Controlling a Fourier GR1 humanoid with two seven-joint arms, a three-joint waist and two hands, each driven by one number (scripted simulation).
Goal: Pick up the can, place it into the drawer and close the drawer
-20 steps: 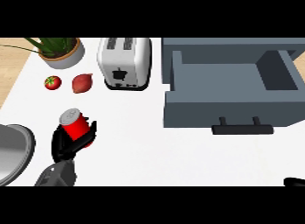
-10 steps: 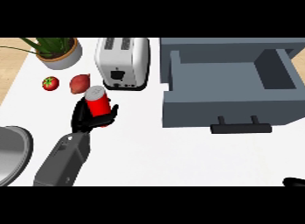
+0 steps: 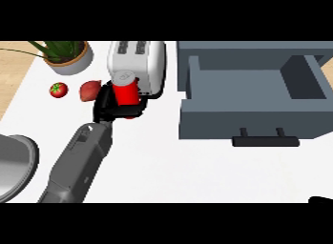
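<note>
We carry the can (image 3: 126, 91) — our left robot hand (image 3: 112, 106) curled round it — and next swing right over the open drawer (image 3: 257, 86).

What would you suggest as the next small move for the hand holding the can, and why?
Probably carry the can rightward toward the open drawer: the left hand holds it raised in front of the toaster, well left of the drawer's cavity.
</note>
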